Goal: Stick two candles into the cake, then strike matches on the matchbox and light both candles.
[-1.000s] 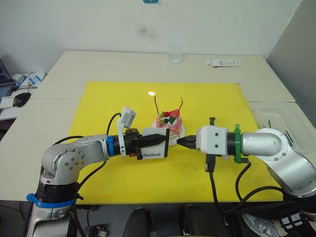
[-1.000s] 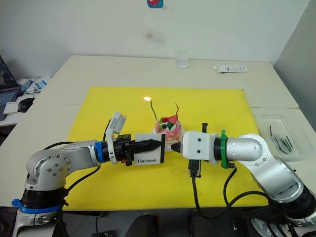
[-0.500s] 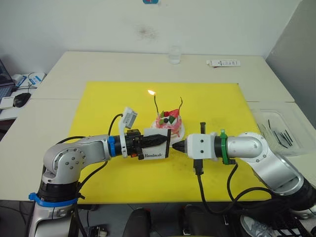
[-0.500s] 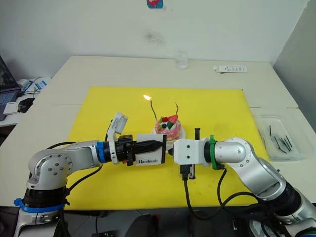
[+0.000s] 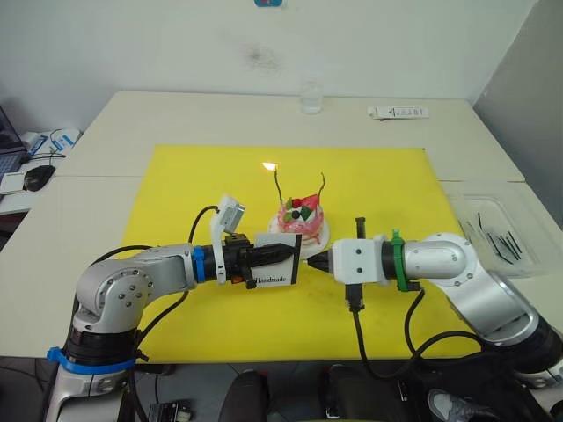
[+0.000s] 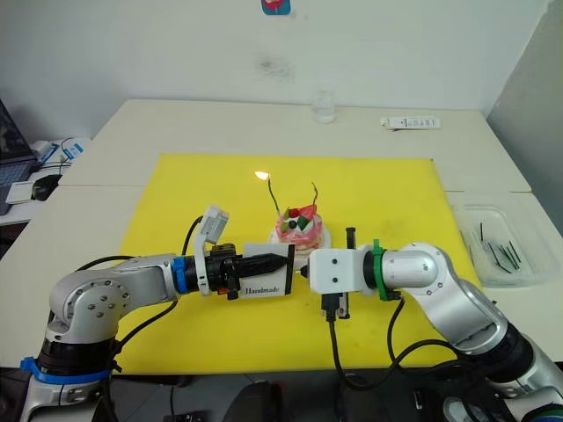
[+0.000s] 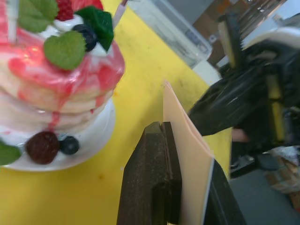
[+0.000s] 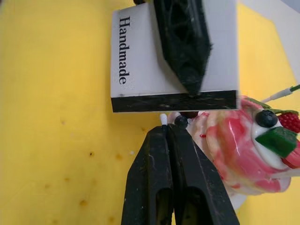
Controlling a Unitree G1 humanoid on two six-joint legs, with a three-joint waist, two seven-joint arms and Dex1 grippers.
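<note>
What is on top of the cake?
On the cake sit a red strawberry, green leaves and dark berries. Two thin candles stand in it; one has a small flame. Their bottom ends are hidden inside the cake.

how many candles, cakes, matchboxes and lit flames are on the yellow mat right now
candles: 2, both stuck in the cake
cake: 1
matchbox: 1, held by the left gripper
lit flames: 1
total: 5
</note>
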